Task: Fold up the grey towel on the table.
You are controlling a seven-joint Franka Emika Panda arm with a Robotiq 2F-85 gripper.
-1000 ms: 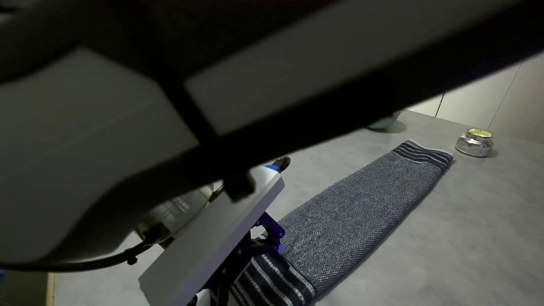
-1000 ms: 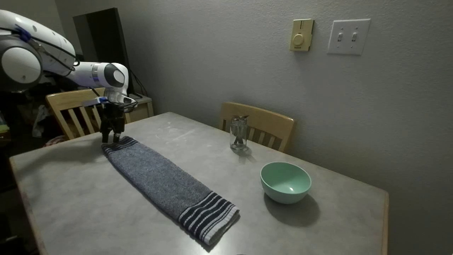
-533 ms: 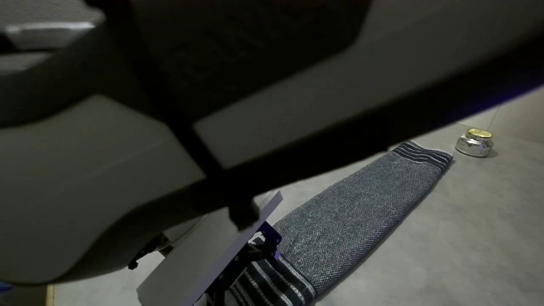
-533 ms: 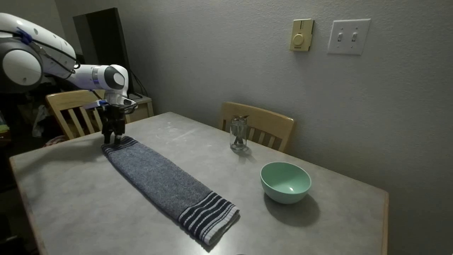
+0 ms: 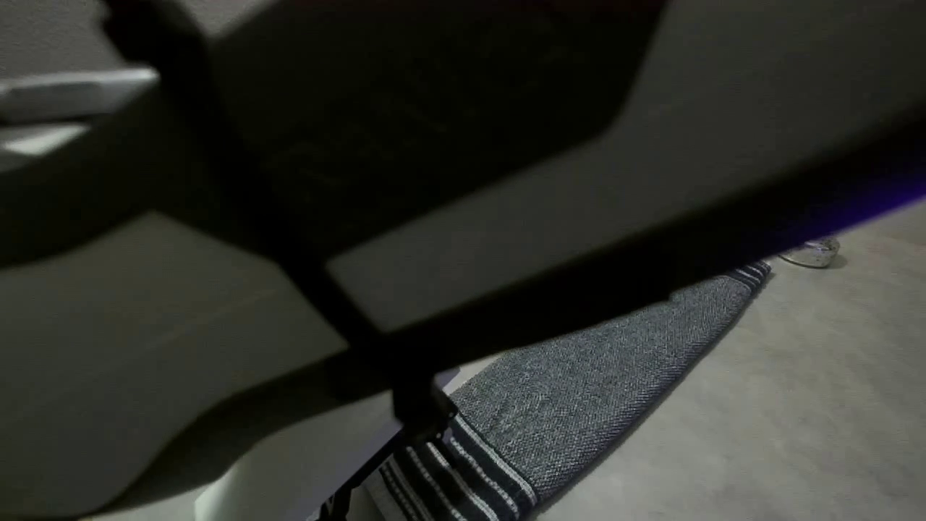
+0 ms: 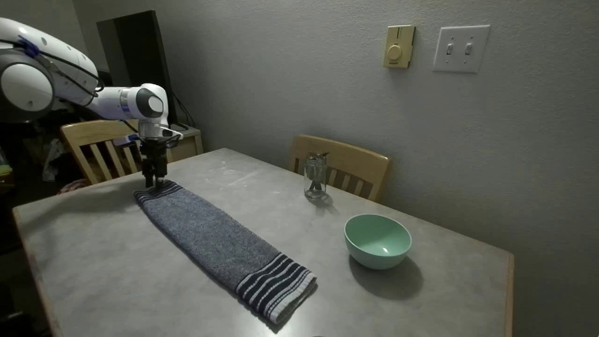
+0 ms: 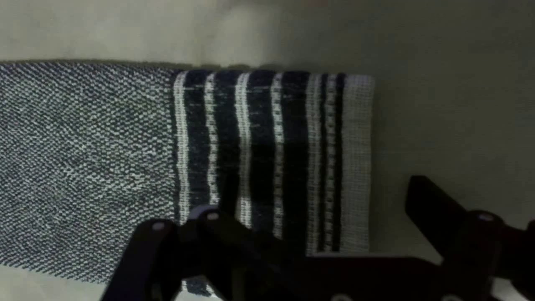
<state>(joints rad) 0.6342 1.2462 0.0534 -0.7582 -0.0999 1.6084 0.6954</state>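
Note:
The grey towel (image 6: 210, 234) lies flat in a long narrow strip on the table (image 6: 93, 252), with stripes across both short ends. It shows partly in an exterior view (image 5: 579, 398), where the arm covers much of it. My gripper (image 6: 154, 183) is low over the far striped end. In the wrist view the towel (image 7: 83, 167) runs in from the left. My gripper (image 7: 324, 186) is open there, one finger over the stripes and the other beyond the pale end edge. The end edge lies between the fingers, not gripped. Whether the fingertips touch the table cannot be told.
A green bowl (image 6: 377, 255) and a glass jar with utensils (image 6: 315, 178) stand on the table. A silver jar (image 5: 812, 255) shows partly past the arm. Wooden chairs (image 6: 346, 154) (image 6: 100, 126) stand at the table's edges, with a wall behind.
My gripper has shifted slightly right in an exterior view, across the towel's striped end. The arm sits lower in an exterior view and hides more of the scene. The towel has not moved.

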